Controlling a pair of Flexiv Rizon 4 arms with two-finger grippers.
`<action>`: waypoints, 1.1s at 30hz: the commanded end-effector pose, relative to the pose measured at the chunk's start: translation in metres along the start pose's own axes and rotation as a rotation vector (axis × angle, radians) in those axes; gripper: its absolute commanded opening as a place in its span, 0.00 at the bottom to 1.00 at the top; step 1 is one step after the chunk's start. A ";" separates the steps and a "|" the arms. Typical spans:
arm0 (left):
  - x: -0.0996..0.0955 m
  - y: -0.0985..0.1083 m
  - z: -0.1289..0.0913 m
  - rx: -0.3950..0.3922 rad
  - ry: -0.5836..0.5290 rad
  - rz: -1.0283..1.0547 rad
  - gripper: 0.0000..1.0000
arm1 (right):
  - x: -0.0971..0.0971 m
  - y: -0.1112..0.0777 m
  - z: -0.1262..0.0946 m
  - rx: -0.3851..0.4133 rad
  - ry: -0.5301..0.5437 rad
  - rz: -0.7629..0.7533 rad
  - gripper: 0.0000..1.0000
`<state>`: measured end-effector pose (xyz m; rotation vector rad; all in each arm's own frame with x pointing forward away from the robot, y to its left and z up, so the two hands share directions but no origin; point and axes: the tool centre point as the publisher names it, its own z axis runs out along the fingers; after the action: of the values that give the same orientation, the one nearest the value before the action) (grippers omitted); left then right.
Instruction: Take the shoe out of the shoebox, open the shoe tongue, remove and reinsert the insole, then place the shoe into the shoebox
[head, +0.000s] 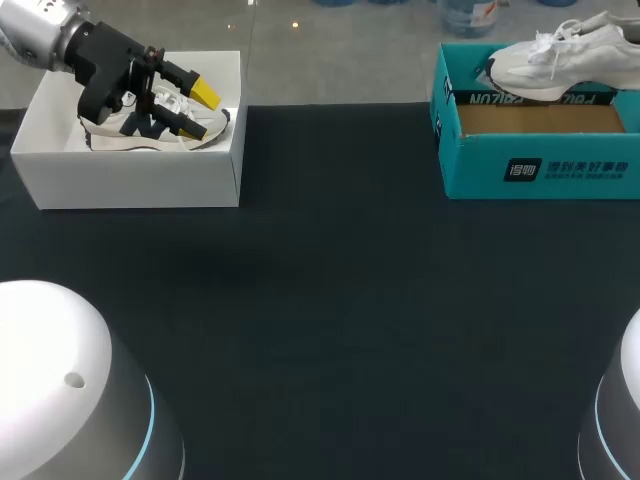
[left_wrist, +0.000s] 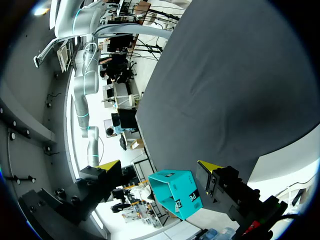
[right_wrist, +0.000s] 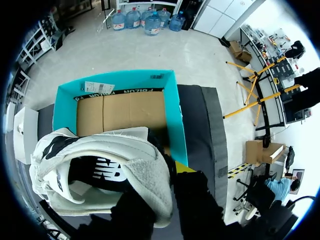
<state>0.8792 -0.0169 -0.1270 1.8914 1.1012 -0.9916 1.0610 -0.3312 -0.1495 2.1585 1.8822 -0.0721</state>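
A white shoe (head: 560, 55) hangs over the open teal shoebox (head: 540, 165) at the table's far right. In the right wrist view my right gripper (right_wrist: 169, 174) is shut on the white shoe (right_wrist: 115, 160) at its heel collar, one yellow tip showing beside it. The teal shoebox (right_wrist: 176, 115) lies under it, its brown cardboard floor bare. My left gripper (head: 205, 110) stands open over a white box (head: 140, 175) at the far left, high above a second white and black shoe (head: 120, 130) inside it. In the left wrist view my left gripper (left_wrist: 160, 167) has nothing between its fingers.
Dark cloth covers the table (head: 330, 300) between the two boxes. The teal shoebox (left_wrist: 177, 195) shows far off ahead of the left gripper. My arms' two white bases (head: 60, 390) stand at the near corners.
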 end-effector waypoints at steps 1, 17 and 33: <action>0.000 0.000 0.000 0.001 0.002 0.001 1.00 | 0.002 -0.001 0.016 -0.030 -0.022 0.022 0.00; 0.000 0.000 0.000 0.001 0.002 0.001 1.00 | 0.003 0.003 0.085 -0.050 -0.052 0.079 0.00; 0.000 0.000 0.000 0.001 0.002 0.001 1.00 | 0.014 -0.005 0.165 0.031 -0.010 0.090 0.00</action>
<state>0.8792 -0.0169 -0.1270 1.8915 1.1011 -0.9917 1.0729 -0.3548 -0.2995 2.2460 1.7809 -0.0861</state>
